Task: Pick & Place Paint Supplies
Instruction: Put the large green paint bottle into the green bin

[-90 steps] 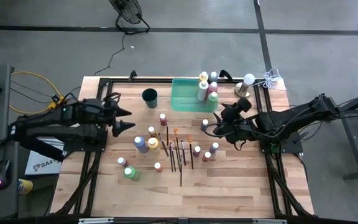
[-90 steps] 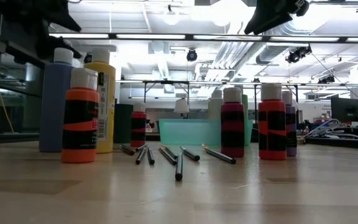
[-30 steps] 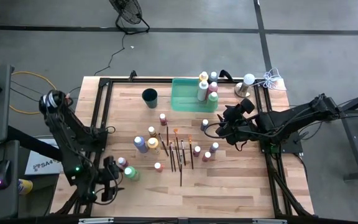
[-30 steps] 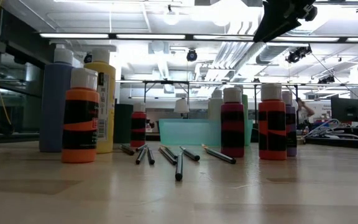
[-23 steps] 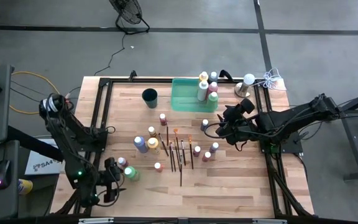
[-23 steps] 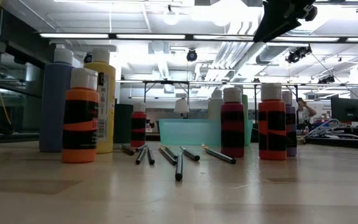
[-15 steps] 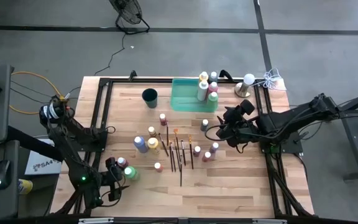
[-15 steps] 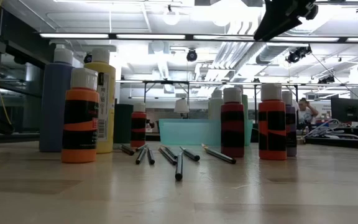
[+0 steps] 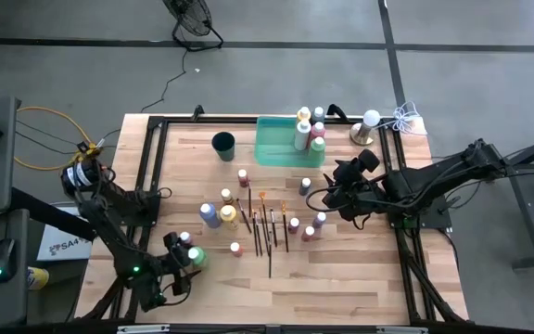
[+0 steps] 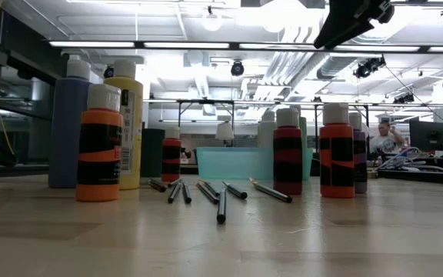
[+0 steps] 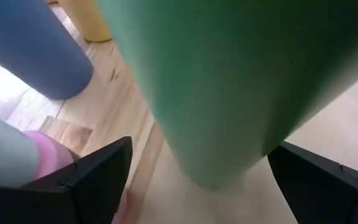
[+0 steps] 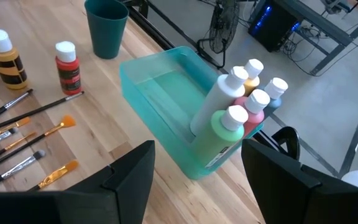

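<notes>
Small paint bottles stand on their bases on the wooden table, with thin paintbrushes (image 9: 267, 227) lying flat among them. My left gripper (image 9: 184, 263) is low at the near left, slanting down, open. Its fingers (image 11: 98, 180) stand on either side of the green bottle (image 9: 194, 257), which fills the left wrist view (image 11: 229, 93). A pink bottle (image 11: 42, 146) and a blue one (image 11: 36, 50) stand just beyond it. My right gripper (image 9: 330, 197) hangs open above the table's right part, with nothing between its fingers (image 12: 129, 180). My left gripper has the green bottle's lower body (image 11: 253, 155) between its open fingers, which come at it slanting down from the table's near left. The bottle's edge runs close to one finger (image 11: 303, 168). Whether it touches, I cannot tell. The bottle stands on the table.
A translucent green tray (image 9: 276, 148) at the far middle holds several bottles (image 12: 235, 118) at its right end. A dark cup (image 9: 223, 146) stands to its left. More bottles (image 9: 309, 227) stand below my right gripper. Bare wood lies along the near edge.
My left gripper has sunk and gone toward the green bottle, tipping further down, so that its open fingers now flank the bottle. The green bottle's edge shows a little farther into the low view than before.
</notes>
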Available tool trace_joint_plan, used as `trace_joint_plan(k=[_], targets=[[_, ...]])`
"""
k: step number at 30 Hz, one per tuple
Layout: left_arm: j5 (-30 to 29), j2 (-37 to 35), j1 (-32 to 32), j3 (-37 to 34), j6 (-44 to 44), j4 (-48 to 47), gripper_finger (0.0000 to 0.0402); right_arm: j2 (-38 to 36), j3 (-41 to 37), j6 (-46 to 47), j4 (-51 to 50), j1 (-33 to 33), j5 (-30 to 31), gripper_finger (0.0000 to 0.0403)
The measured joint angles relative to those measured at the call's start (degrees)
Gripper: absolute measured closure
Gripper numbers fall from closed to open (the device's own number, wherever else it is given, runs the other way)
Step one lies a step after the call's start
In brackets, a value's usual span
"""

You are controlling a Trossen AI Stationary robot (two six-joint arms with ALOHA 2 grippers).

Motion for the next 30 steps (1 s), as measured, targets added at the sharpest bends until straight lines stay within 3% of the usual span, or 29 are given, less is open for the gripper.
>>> trace_joint_plan(k=[9, 26, 30], targets=[[3.43, 0.81, 4.84, 0.00, 7.68, 5.98, 0.0036, 0.00, 0.00, 0.00, 0.00, 0.00, -0.01, 0.0168], [-5.29, 0.81, 4.77, 0.00, 8.52, 7.50, 0.0037, 0.02, 0.00, 0.00, 0.00, 0.00, -0.04, 0.0168], [-7.36, 0.81, 5.15, 0.00, 8.52, 7.59, 0.0053, 0.02, 0.00, 0.00, 0.00, 0.00, -0.06, 0.0168]])
